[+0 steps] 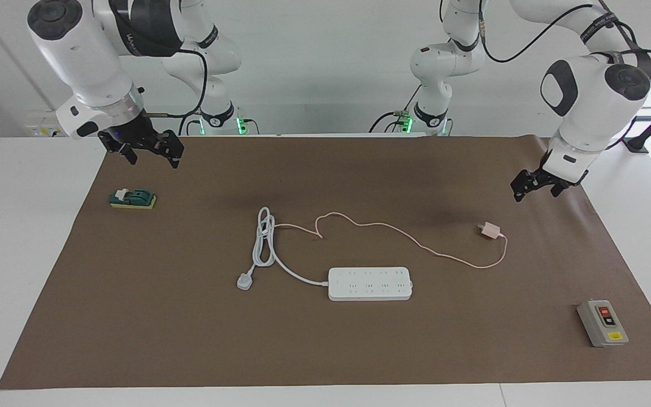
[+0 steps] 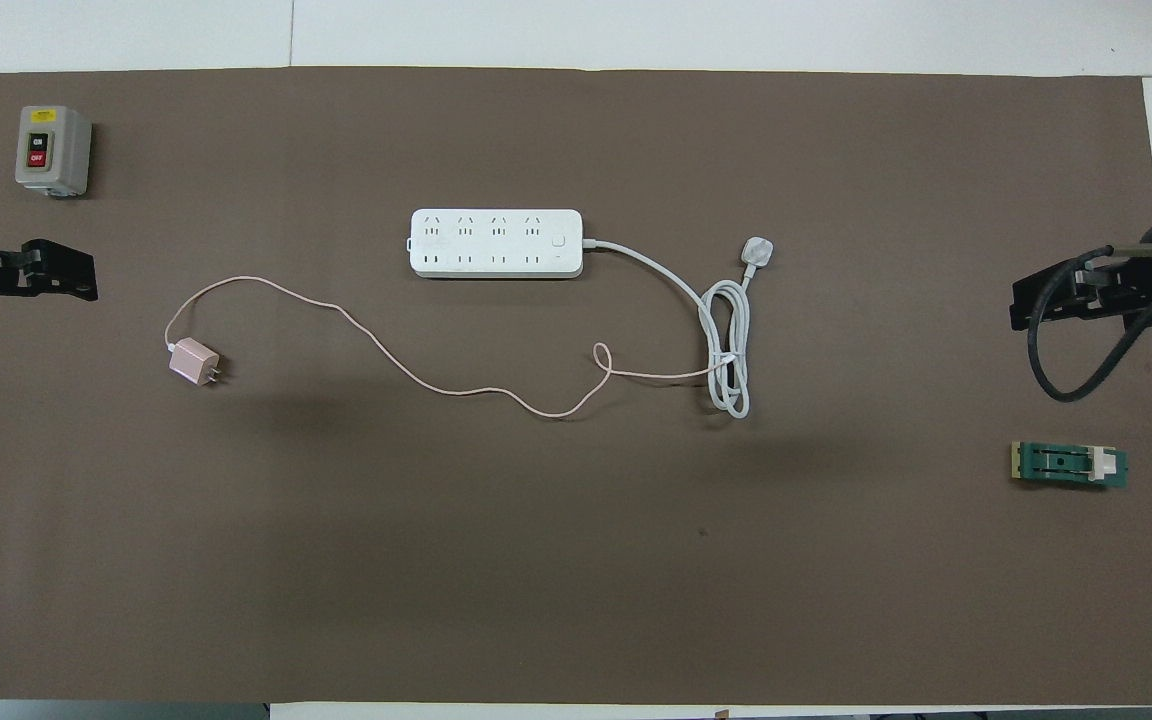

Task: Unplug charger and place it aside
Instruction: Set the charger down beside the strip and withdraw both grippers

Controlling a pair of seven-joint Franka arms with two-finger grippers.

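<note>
- Small pale pink cube-shaped charger (image 1: 490,230) lying unplugged on the brown paper mat (image 1: 190,339), prongs pointing toward the right arm's end, well apart from the long white multi-socket power strip (image 1: 370,283) and nearer to the robots than it
- Thin pink cable (image 1: 393,230) trailing from the charger in loose curves across the mat to the coiled thick white cord (image 1: 264,240)
- Grey-white three-pin plug (image 1: 244,281) resting on the mat beside the coil, not inserted anywhere
- Left gripper (image 1: 536,188) raised over the mat's edge at the left arm's end, fingers spread wide, holding nothing
- Right gripper (image 1: 152,152) raised over the mat's edge at the right arm's end, fingers wide apart, empty
- Green switch block on a yellow base (image 1: 132,198) below the right gripper
- Grey push-button box (image 1: 602,323) at the left arm's end, farther from the robots than the charger
</note>
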